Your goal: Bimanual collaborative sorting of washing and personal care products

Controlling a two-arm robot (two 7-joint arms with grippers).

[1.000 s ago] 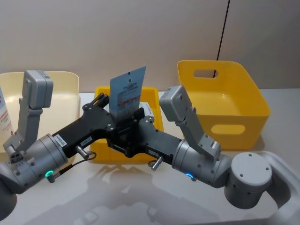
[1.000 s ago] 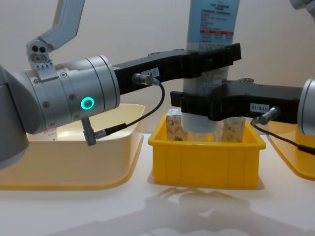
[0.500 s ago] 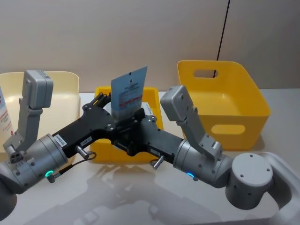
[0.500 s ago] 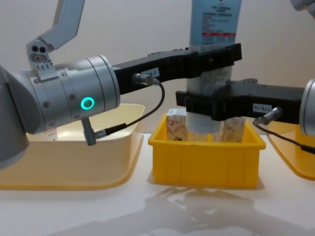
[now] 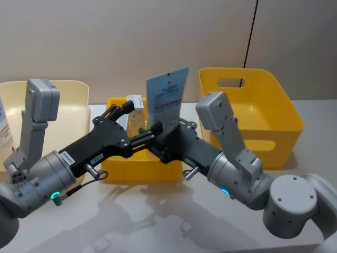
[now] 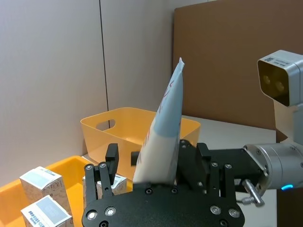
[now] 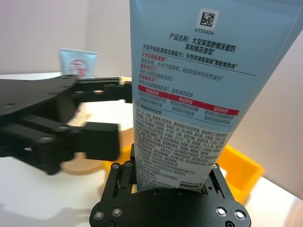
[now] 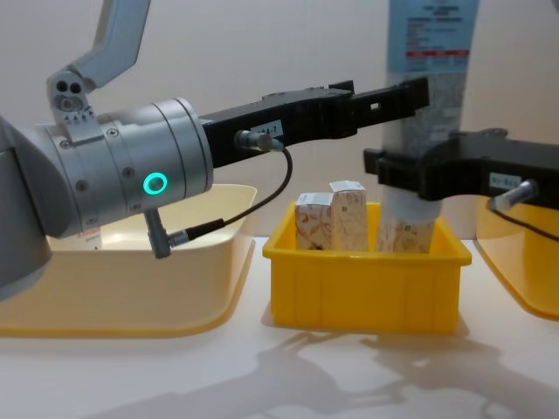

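Tube (image 5: pixel 167 100): pale blue with small print, standing pretty much upright with the flat crimped end on top. It hangs over the right end of the small yellow bin (image 8: pixel 362 288), lower end just above the rim.
Right gripper (image 5: pixel 164 138): comes in from the right, clamped tight on the tube's lower part.
Left gripper (image 5: pixel 136 124): fingers spread wide, not squeezing anything. In the chest view one finger (image 8: pixel 393 94) crosses in front of the tube, but I honestly can't tell if it touches.
Cartons (image 8: pixel 332 220): little white ones with orange-red print, upright inside the small bin. Two stand side by side left of the tube, and another peeks out right under the tube's lower end.
Big yellow bin (image 5: pixel 263 121): just right of the small one.
Cream tub (image 5: pixel 68 105): over on the left, behind the left arm.
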